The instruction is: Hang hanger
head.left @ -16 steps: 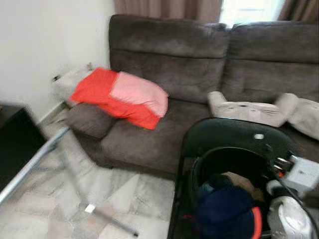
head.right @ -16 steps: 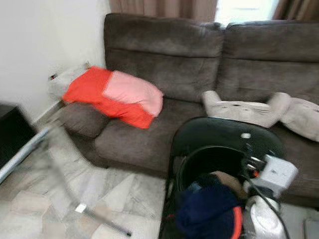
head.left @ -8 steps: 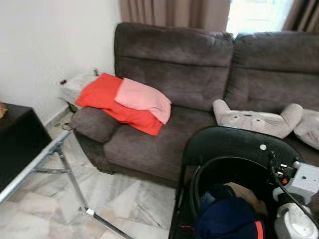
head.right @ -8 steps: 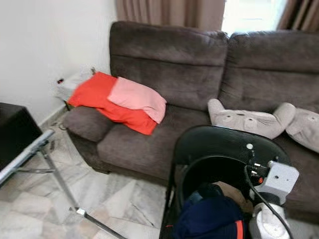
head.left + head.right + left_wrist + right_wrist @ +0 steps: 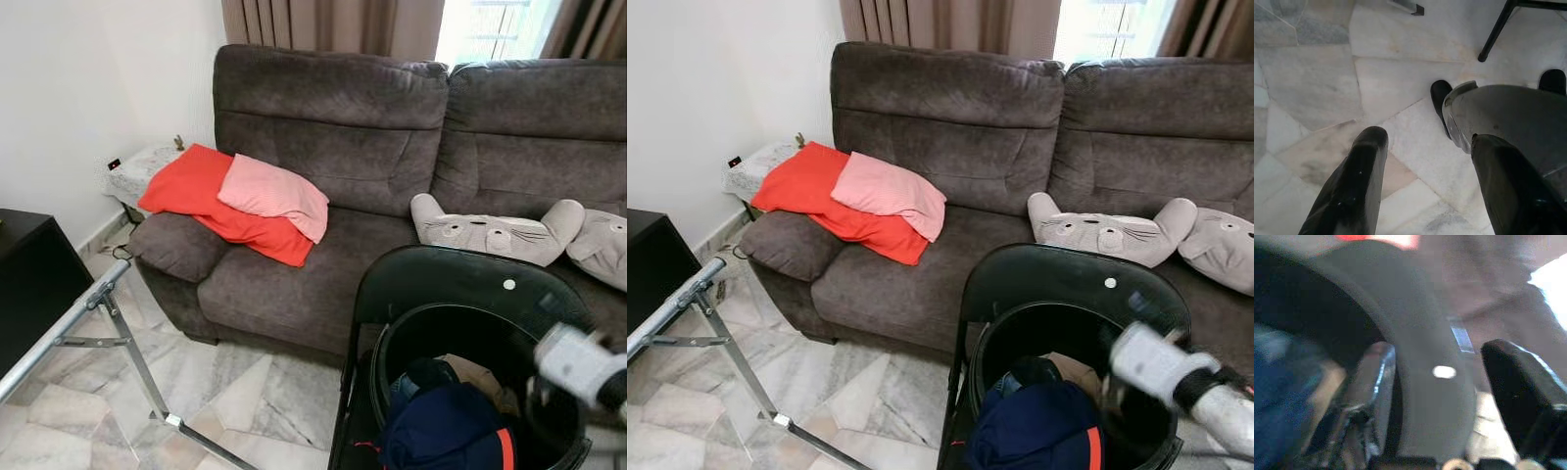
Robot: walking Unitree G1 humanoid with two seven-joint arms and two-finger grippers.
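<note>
A black laundry basket (image 5: 384, 364) holding dark blue and tan clothes (image 5: 446, 431) stands on a black folding chair (image 5: 1048, 274) in front of me. My right arm (image 5: 1161, 364) is a blur over the basket's right rim. In the right wrist view my right gripper (image 5: 1442, 355) is open, with the chair's black backrest (image 5: 1420, 382) and its white spot between the fingers. A silver rack rail (image 5: 59, 328) on slanted legs stands at the left. My left gripper (image 5: 1425, 142) hangs open above the marble floor (image 5: 1317, 83), beside my own leg (image 5: 1508, 112).
A dark brown sofa (image 5: 333, 147) fills the back, with a red and pink cushion pile (image 5: 235, 201) on its left seat and grey plush toys (image 5: 490, 235) on the right. A black cabinet (image 5: 29, 274) stands at the left. Marble floor (image 5: 245, 392) lies between rack and chair.
The camera has shifted and the picture has sharpened. My right arm has gone from a sharp still wrist at the basket's right side to a blur over the rim.
</note>
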